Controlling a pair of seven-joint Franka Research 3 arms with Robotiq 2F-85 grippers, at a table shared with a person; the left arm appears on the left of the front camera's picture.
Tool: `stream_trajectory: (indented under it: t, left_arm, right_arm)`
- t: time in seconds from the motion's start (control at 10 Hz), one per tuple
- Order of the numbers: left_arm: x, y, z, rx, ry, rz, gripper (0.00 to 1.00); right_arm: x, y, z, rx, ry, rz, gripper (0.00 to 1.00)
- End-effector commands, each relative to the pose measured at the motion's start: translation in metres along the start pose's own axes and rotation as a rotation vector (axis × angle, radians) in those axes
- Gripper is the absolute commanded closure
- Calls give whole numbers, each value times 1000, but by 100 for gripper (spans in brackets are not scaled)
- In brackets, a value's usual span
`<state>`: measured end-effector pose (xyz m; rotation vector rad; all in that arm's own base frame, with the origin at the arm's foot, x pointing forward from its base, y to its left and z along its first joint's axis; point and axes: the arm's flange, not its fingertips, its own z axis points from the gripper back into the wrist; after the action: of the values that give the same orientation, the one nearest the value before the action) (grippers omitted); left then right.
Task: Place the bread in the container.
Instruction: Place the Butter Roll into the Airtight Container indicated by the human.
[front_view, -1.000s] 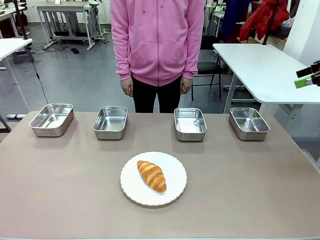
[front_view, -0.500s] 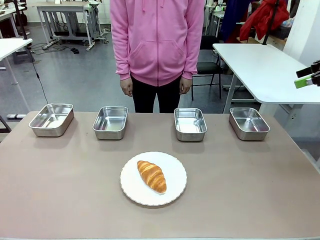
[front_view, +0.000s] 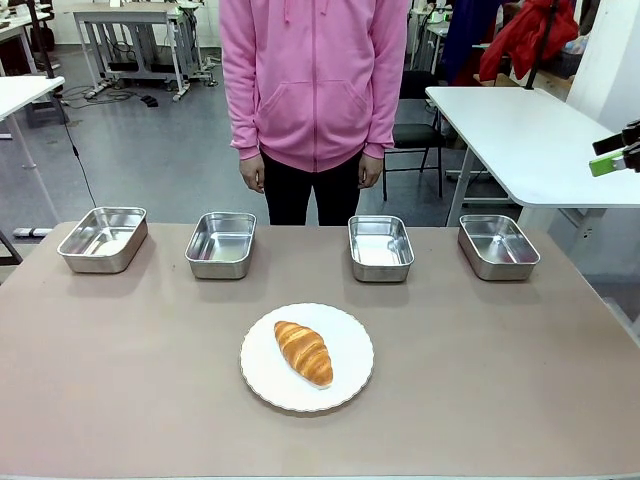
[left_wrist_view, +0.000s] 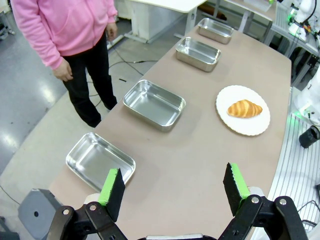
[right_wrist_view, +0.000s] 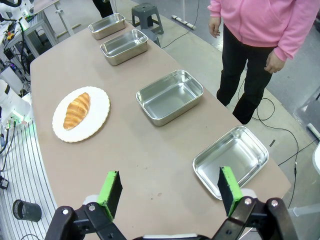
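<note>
Four containers (front_view: 221, 243) are sitting in a row along the far side of your tan table (front_view: 500, 380); the bread (front_view: 303, 352) is lying on a white plate (front_view: 352, 385) nearer you. Your left gripper (left_wrist_view: 172, 172) and right gripper (right_wrist_view: 169, 172) are hanging with fingers spread, empty; a person (front_view: 315, 90) is standing beyond on grey floor (front_view: 150, 150).

Bright, even overhead room light in all three views; the steel pans (front_view: 218, 268) and the white plate (front_view: 347, 382) cast only short, soft shadows on the matte desk (front_view: 500, 380). Pan bottoms show mild white glare, and the grey floor (left_wrist_view: 30, 125) carries pale reflections. Front view sharp throughout; wrist views are wide-angle with desk edges bowed, and the near fingers (left_wrist_view: 111, 186) look slightly soft.
</note>
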<state>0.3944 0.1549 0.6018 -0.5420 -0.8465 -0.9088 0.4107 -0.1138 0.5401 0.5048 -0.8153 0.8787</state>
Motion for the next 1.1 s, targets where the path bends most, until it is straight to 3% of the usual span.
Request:
stream_trajectory:
  t: [0.0,1.0]
  left_arm:
    - [0,-1,1,0,-3,-1,0]
    - [0,-1,1,0,-3,-1,0]
  right_arm:
    - [2,1,0,2,-5,5,0]
    - [2,1,0,2,-5,5,0]
